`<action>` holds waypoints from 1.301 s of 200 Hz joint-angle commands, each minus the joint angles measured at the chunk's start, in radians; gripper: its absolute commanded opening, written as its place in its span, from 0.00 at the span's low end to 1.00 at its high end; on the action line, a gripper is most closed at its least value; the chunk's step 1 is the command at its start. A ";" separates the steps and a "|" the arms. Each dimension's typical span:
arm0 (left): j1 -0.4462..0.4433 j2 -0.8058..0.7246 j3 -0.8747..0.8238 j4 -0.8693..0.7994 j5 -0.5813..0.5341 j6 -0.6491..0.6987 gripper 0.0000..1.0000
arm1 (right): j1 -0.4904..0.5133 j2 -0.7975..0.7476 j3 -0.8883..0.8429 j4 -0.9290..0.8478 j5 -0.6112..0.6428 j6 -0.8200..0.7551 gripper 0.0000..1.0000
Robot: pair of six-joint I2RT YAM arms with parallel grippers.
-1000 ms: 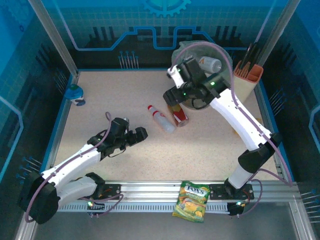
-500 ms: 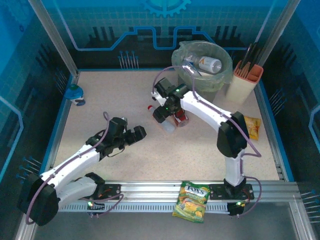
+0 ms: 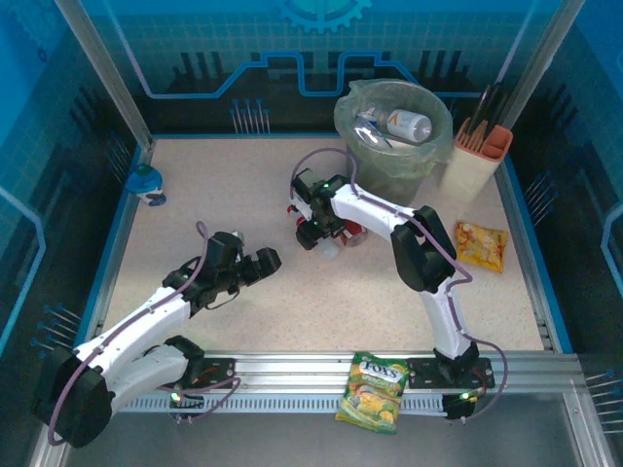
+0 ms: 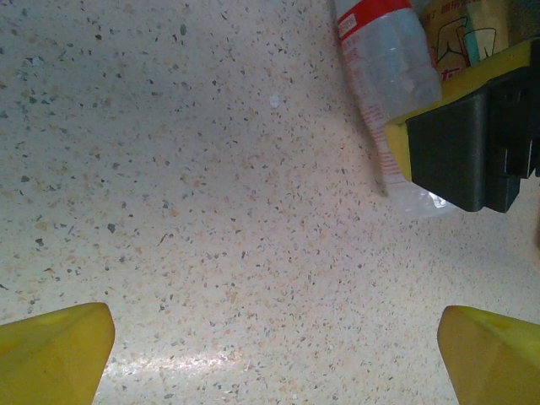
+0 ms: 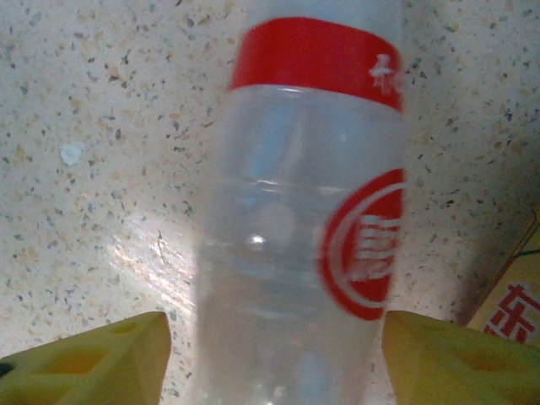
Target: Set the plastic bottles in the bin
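Note:
A clear plastic bottle (image 5: 295, 236) with a red label lies on the table, also visible in the left wrist view (image 4: 388, 59). My right gripper (image 5: 277, 363) straddles its body, and its fingers (image 5: 439, 354) stand close on both sides, with a thin gap on the left. From above, the right gripper (image 3: 311, 232) sits low over that bottle (image 3: 329, 247). My left gripper (image 3: 271, 260) hovers open over bare table to the left of it (image 4: 274, 354). The grey bin (image 3: 389, 170) at the back holds other plastic bottles (image 3: 409, 124).
A red-brown container (image 3: 353, 233) lies against the bottle's right side. A blue-capped bottle (image 3: 144, 183) stands at the far left edge. An orange snack bag (image 3: 480, 245) lies to the right, a beige utensil holder (image 3: 472, 161) stands beside the bin, and a FOX'S bag (image 3: 373, 389) rests on the front rail.
My right arm swung from the bin down to the clear bottle, and its jaws have narrowed around it. The left arm has barely moved.

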 commanded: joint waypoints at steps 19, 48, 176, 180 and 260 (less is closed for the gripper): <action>0.010 -0.018 -0.019 -0.015 -0.002 -0.013 0.99 | 0.015 0.019 0.043 0.002 -0.016 0.009 0.55; 0.013 -0.017 -0.022 -0.011 -0.009 -0.014 0.99 | 0.016 0.001 0.069 -0.027 -0.019 0.005 0.51; 0.021 0.081 0.052 0.011 0.014 0.020 0.99 | -0.012 -0.228 0.460 -0.395 0.066 -0.043 0.50; 0.021 0.083 0.053 0.012 0.016 0.020 0.99 | -0.018 -0.231 0.480 -0.401 0.076 -0.048 0.50; 0.021 0.070 0.051 0.007 0.018 0.007 0.99 | -0.249 -0.203 0.845 -0.464 0.131 -0.047 0.50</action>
